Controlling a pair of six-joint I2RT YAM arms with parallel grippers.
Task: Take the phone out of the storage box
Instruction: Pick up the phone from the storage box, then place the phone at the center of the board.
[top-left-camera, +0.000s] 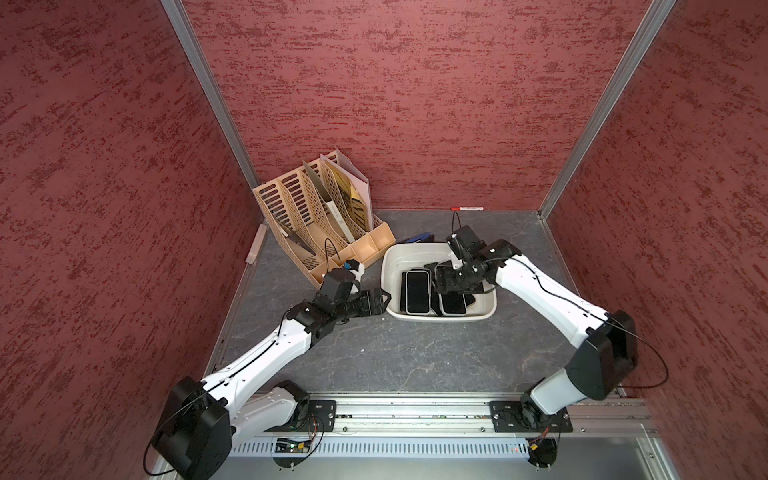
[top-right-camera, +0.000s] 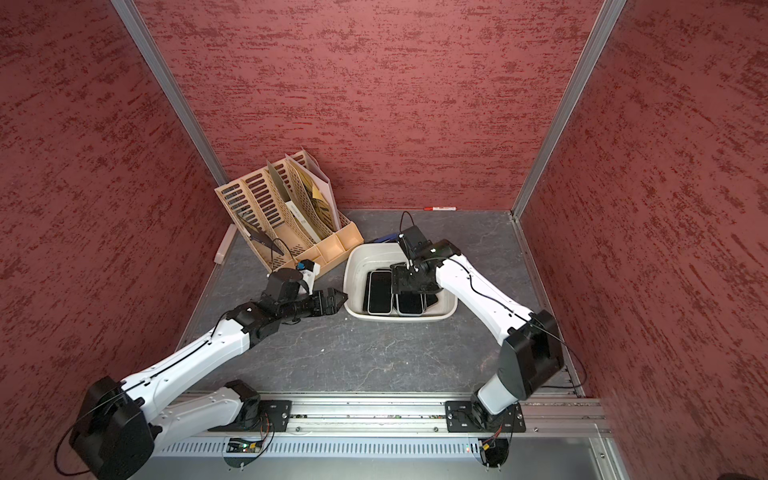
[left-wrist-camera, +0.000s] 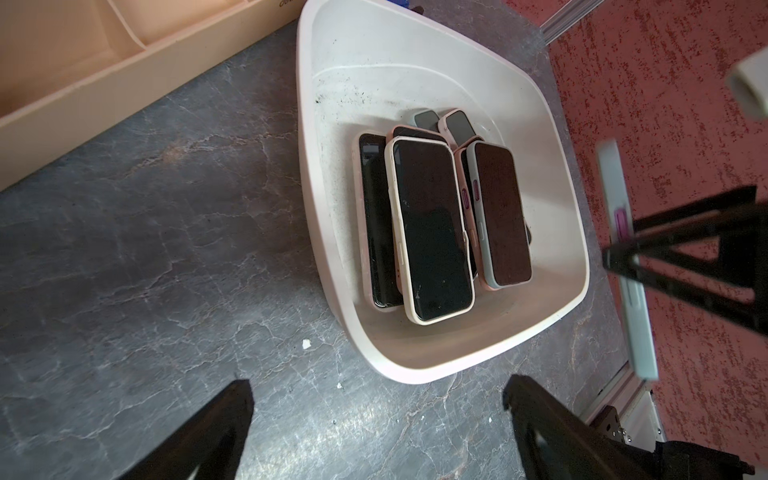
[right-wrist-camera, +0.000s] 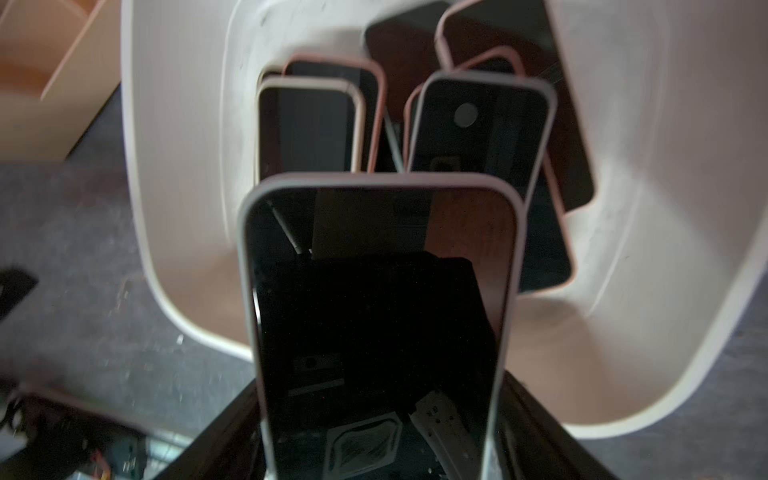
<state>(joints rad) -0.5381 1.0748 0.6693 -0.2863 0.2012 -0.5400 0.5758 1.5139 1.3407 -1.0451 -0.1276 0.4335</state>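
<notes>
My right hand (top-left-camera: 448, 284) is clamped on one phone (right-wrist-camera: 374, 291), whose screen faces its wrist camera. The phone is raised above the other phones (left-wrist-camera: 428, 232) stacked in the storage box (top-left-camera: 390, 270). My left hand (top-left-camera: 376, 300), its jaws wide apart, hovers over the worktop (top-left-camera: 415, 357) just beside the box.

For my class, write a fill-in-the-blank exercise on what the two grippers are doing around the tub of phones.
1. The right gripper has its jaws closed on a ____.
2. The left gripper waits beside the tub with its jaws ____.
3. The held item hangs above the off-white ____.
4. The beige file organizer stands on the ____ arm's side of the tub.

Missing words: phone; open; storage box; left.
</notes>
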